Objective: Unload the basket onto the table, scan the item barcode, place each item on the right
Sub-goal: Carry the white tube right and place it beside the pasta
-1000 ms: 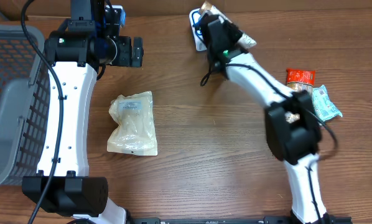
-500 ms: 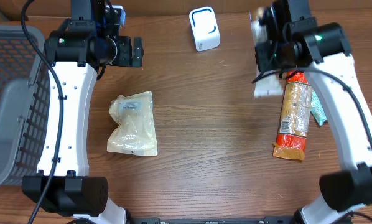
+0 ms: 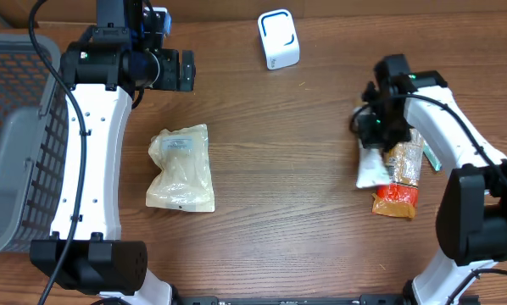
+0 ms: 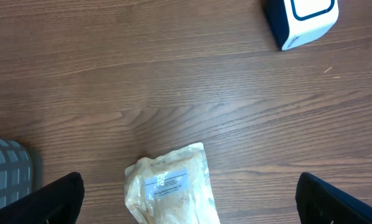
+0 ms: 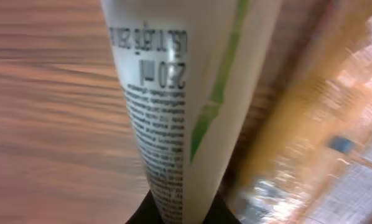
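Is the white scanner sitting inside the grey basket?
No, the scanner stands on the wooden table, well away from the basket.

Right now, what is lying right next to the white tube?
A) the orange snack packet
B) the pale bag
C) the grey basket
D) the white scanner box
A: seen from above, the white tube lies right beside the orange snack packet.
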Robot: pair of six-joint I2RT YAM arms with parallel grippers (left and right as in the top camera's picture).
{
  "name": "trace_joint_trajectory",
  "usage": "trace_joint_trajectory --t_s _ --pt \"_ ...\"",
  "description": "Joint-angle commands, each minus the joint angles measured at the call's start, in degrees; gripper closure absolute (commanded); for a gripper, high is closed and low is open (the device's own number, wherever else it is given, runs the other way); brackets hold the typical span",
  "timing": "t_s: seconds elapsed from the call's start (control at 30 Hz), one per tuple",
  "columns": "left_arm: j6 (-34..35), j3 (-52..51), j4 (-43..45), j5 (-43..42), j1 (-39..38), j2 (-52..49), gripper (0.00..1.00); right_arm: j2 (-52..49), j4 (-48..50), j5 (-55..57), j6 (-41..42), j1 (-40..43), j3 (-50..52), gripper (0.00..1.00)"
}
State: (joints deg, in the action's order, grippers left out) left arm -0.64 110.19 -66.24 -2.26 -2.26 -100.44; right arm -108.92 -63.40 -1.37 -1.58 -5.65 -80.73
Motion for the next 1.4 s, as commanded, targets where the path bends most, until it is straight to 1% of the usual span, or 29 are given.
trace_joint_trajectory --t_s 0.0,0.1,0.23,0.3,0.47,0.5,0.53,0.6,0.63,0.67,0.7,0.73,0.77,0.97,1.07,1.13,1.2,1.3,1.33,1.37 --pt "-1.09 0.70 0.04 0.35 -0.39 0.81 0.00 2.16 1.95 5.95 -0.39 4.39 3.91 0.90" --pt "-1.09 0.70 0.04 0.35 -0.33 0.81 0.00 2.16 4.98 7.98 -0.66 7.93 7.28 0.86" --pt "-1.07 0.70 0.04 0.35 -0.33 0.81 0.00 2.16 7.74 11.06 -2.14 11.96 10.54 0.86" --pt "-1.07 0.70 0.04 0.35 -0.33 0.81 0.01 2.16 8.50 12.39 -2.14 13.18 10.64 0.84" --pt "-1.09 0.70 0.04 0.35 -0.35 0.81 0.01 2.16 11.47 14.10 -2.14 15.37 10.58 0.75" --pt "-1.09 0.70 0.04 0.35 -0.35 0.81 0.00 2.16 12.11 14.25 -2.16 15.78 10.58 0.72" --pt "-1.09 0.70 0.04 0.35 -0.35 0.81 0.01 2.16 12.59 14.23 -2.16 16.17 10.58 0.66" --pt "-1.09 0.70 0.04 0.35 -0.35 0.81 0.00 2.16 13.05 14.21 -2.14 16.65 10.56 0.50" --pt "-1.09 0.70 0.04 0.35 -0.33 0.81 0.01 2.16 12.98 14.19 -2.14 16.65 10.34 0.37" --pt "-1.07 0.70 0.04 0.35 -0.33 0.81 0.01 2.16 12.72 14.19 -2.08 16.65 10.03 0.29" --pt "-1.09 0.70 0.04 0.35 -0.33 0.81 0.01 2.16 12.15 14.19 -1.46 16.65 9.29 0.09" --pt "-1.07 0.70 0.04 0.35 -0.33 0.81 0.01 2.16 11.13 14.05 -1.20 16.65 8.20 0.02" --pt "-1.09 0.70 0.04 0.35 -0.33 0.81 0.00 2.16 9.86 13.75 -1.20 16.65 6.82 0.00" --pt "-1.07 0.70 0.04 0.35 -0.37 0.81 0.00 2.16 -0.70 13.42 1.84 16.65 -7.85 0.00" --pt "-1.07 0.70 0.04 0.35 -0.37 0.81 0.00 2.16 -5.95 7.26 1.86 15.98 -17.49 0.00" --pt "-1.09 0.70 0.04 0.35 -0.37 0.81 0.00 2.16 -7.10 -2.19 2.34 15.54 -22.34 0.00" --pt "-1.07 0.70 0.04 0.35 -0.37 0.81 0.00 2.16 -6.14 -16.76 3.32 14.97 -25.22 0.00" --pt "-1.09 0.70 0.04 0.35 -0.37 0.81 0.00 2.03 -1.40 -38.23 3.30 13.49 -24.85 0.00" --pt "-1.09 0.70 0.04 0.35 -0.37 0.81 0.00 1.86 0.81 -42.75 3.30 12.39 -23.91 0.00" --pt "-1.09 0.70 0.04 0.35 -0.39 0.81 0.00 1.81 2.54 -44.89 3.32 11.37 -23.15 0.00"
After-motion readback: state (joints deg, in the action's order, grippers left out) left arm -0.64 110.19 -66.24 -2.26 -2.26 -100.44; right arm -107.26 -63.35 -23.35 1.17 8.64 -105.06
